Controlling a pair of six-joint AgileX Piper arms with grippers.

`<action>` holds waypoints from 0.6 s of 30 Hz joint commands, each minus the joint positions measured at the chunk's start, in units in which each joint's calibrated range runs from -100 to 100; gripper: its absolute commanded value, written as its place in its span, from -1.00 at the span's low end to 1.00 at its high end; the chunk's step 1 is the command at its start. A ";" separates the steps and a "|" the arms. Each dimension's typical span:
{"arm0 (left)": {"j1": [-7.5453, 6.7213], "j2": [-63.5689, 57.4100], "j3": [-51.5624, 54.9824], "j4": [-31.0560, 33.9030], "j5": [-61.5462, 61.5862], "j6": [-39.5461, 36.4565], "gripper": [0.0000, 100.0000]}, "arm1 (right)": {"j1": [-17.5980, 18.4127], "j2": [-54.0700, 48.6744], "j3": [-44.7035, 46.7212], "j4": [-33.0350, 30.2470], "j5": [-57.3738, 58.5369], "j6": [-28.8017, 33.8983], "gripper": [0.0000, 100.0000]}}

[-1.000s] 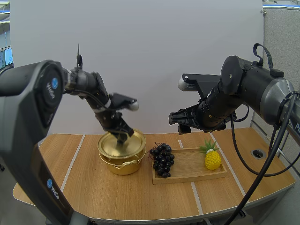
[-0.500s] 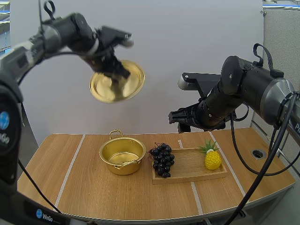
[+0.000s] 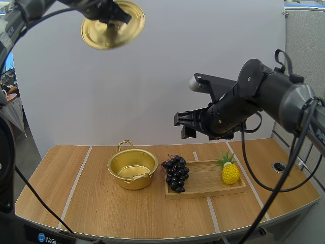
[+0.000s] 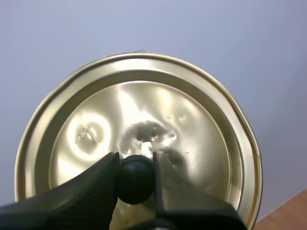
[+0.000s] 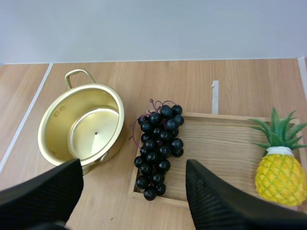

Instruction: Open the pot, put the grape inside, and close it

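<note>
Open air over pot (image 3: 130,181) and grapes (image 3: 175,173); lid (image 3: 109,35) high above, pineapple (image 3: 230,174) aside.

Wooden table (image 3: 101,203): I am viewing it lying well below my right gripper (image 3: 183,126), pale lines (image 3: 78,175) running across its top and its near edge curving. Plain pale wall (image 3: 152,76): standing behind both that gripper and my left gripper (image 3: 112,18), taking even light. Round cable hole (image 3: 280,166): sitting in the tabletop, below and right of the right gripper. Grey partition (image 3: 304,40): rising farther right. Narrow strip of office (image 3: 7,76): showing below and left of the left gripper.
</note>
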 commanded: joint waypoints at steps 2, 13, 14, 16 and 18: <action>-0.12 -0.48 -9.21 2.45 -6.46 -2.37 -1.00 | 0.12 7.01 -0.59 4.59 -3.64 -2.68 1.00; -0.12 -1.19 -15.51 2.70 -24.38 -2.38 -1.00 | 3.79 14.99 -0.59 4.37 -9.79 -2.68 1.00; -0.12 -1.32 -15.51 2.70 -25.83 -2.38 -1.00 | 3.79 14.99 -0.59 4.37 -9.79 -2.68 1.00; -0.12 -1.32 -15.51 2.70 -27.58 -2.38 -1.00 | 3.78 14.87 -0.59 5.45 -9.94 -2.45 1.00; -0.12 -1.32 -15.51 2.70 -28.10 -2.38 -1.00 | 3.78 14.87 -0.59 5.56 -9.94 -2.45 1.00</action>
